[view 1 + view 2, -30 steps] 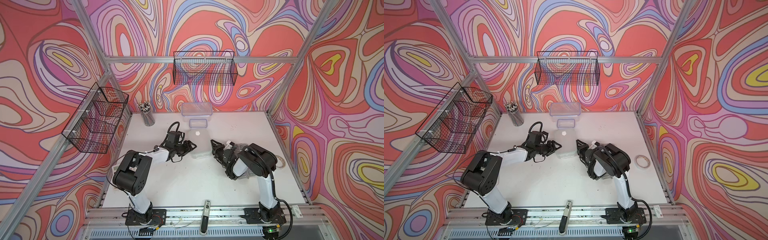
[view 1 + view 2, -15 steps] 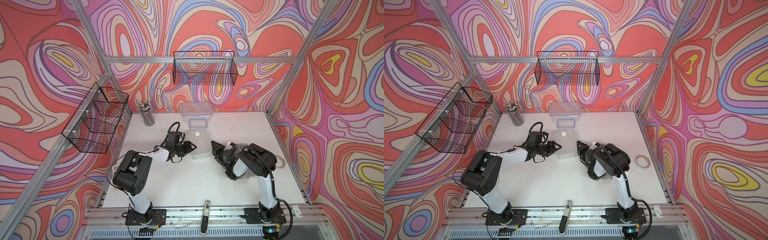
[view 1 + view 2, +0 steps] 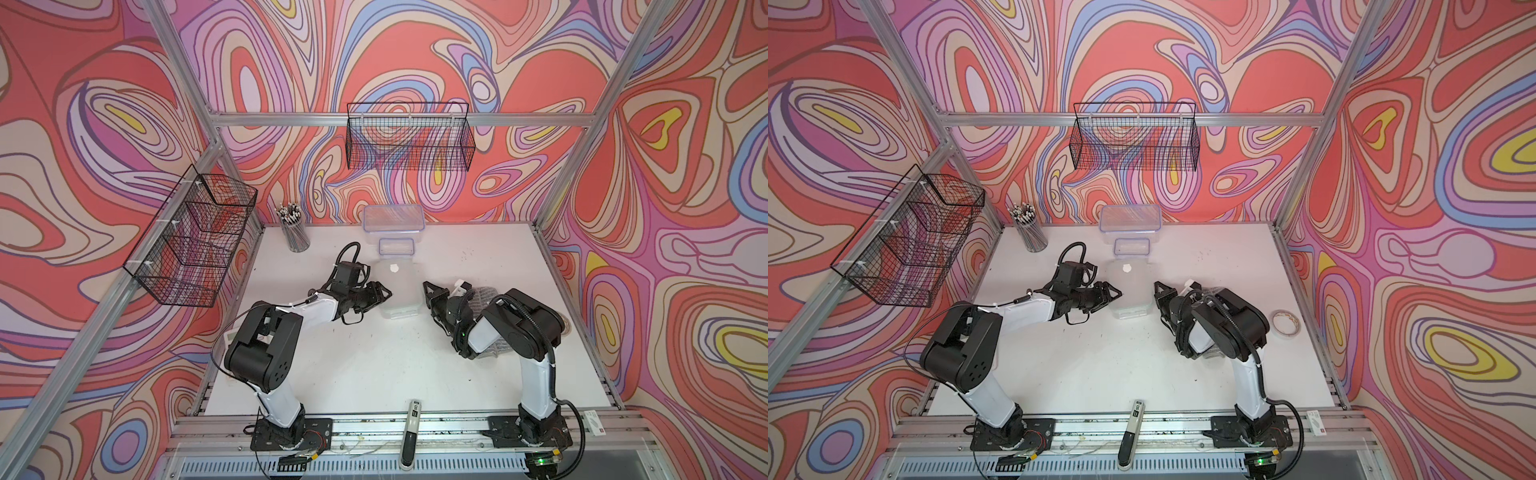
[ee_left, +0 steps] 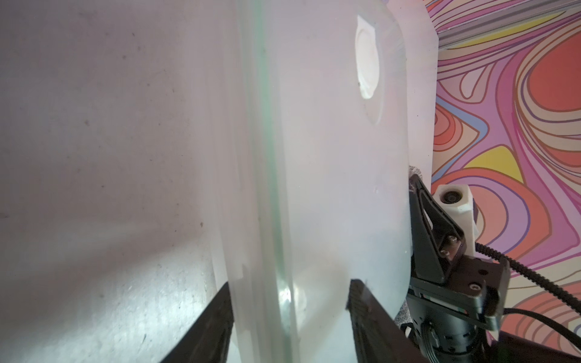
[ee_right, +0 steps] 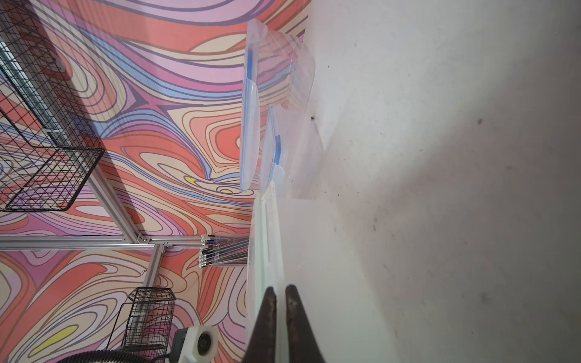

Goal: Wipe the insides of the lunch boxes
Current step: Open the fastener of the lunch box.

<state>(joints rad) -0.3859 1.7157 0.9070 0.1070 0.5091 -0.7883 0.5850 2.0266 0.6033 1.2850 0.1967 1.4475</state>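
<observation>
A large clear lunch box (image 3: pixel 393 217), lidded and blue-rimmed, stood at the back edge of the table (image 3: pixel 374 365), a small lunch box (image 3: pixel 396 247) like it just in front. Nearer sat the medium lunch box (image 3: pixel 397 291), upright, its frosted top seemingly shut.

There's the white table (image 3: pixel 374 365), carrying a mesh pen cup (image 3: pixel 296 237) far left, the large blue-rimmed lunch box (image 3: pixel 393 218) at the back, the small blue-rimmed lunch box (image 3: pixel 396 247) just before it, the frosted-lid lunch box (image 3: pixel 397 286) mid-table, and a grey striped cloth (image 3: pixel 482 295) and tape roll (image 3: pixel 1284 322) to the right.
</observation>
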